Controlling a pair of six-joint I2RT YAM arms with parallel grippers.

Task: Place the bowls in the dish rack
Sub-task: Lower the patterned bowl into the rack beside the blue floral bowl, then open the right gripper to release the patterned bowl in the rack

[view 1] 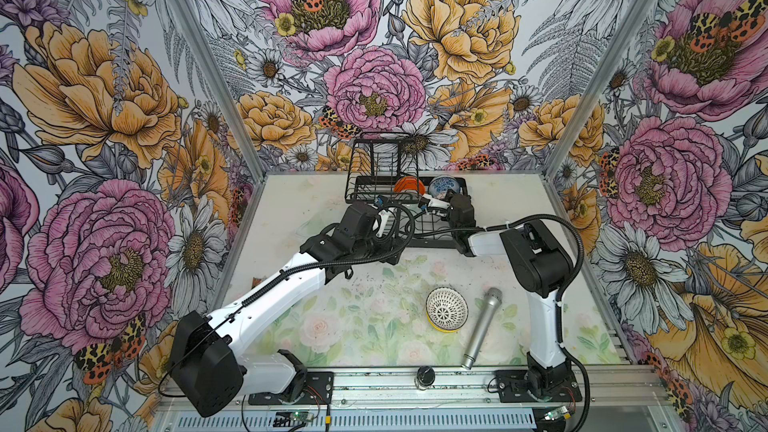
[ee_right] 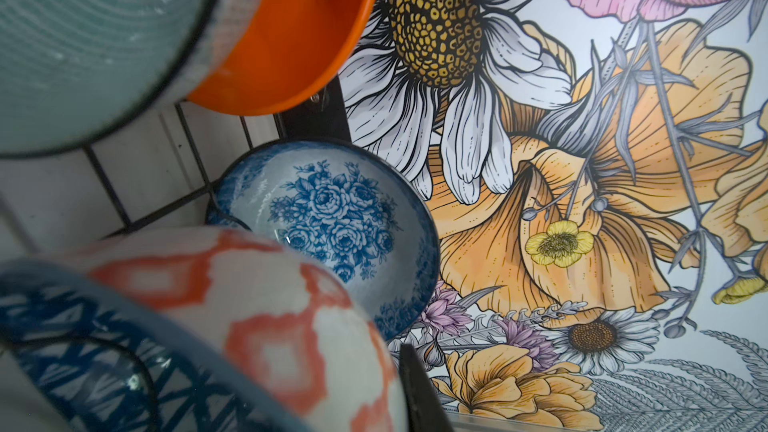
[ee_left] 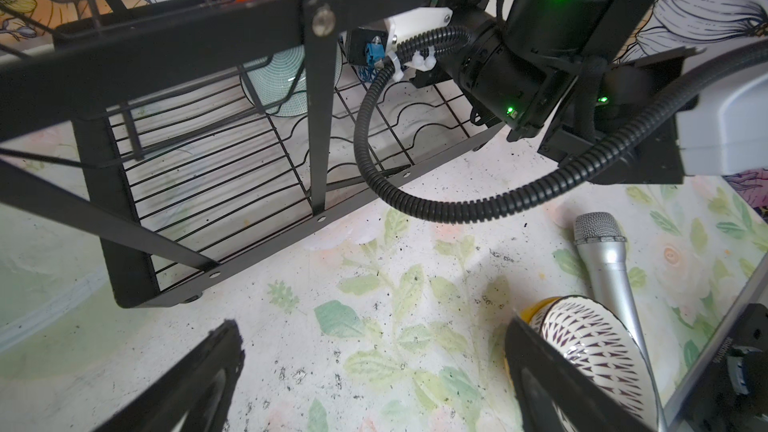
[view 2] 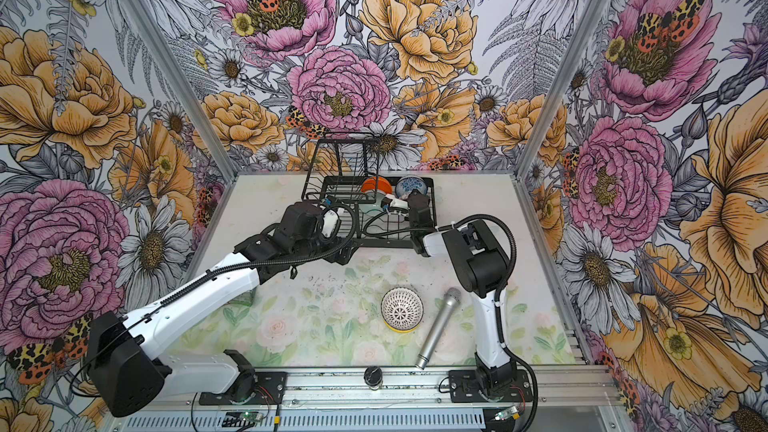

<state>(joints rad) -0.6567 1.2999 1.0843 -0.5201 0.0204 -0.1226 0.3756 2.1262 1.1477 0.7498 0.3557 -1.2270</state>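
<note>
Well short of the dish rack (view 1: 432,243), on the counter (view 1: 353,326): lattice bowl (view 1: 446,308) nested in yellow bowl (view 1: 441,328), just beside a microphone (view 1: 482,326). Not yet loaded, with open room except on the microphone side. By the rack's near rail: left pincer (ee_left: 370,326) spread wide, empty, likely waiting. Over the rack's floor: right pincer (view 1: 424,202) at a patterned bowl (ee_right: 270,326); cannot tell whether grasping or letting go. Toward the rack's far edge: teal bowl (ee_right: 83,35), orange bowl (view 1: 409,185) and floral bowl (view 1: 444,187), tilted, presumably for draining. Tight quarters there.
</note>
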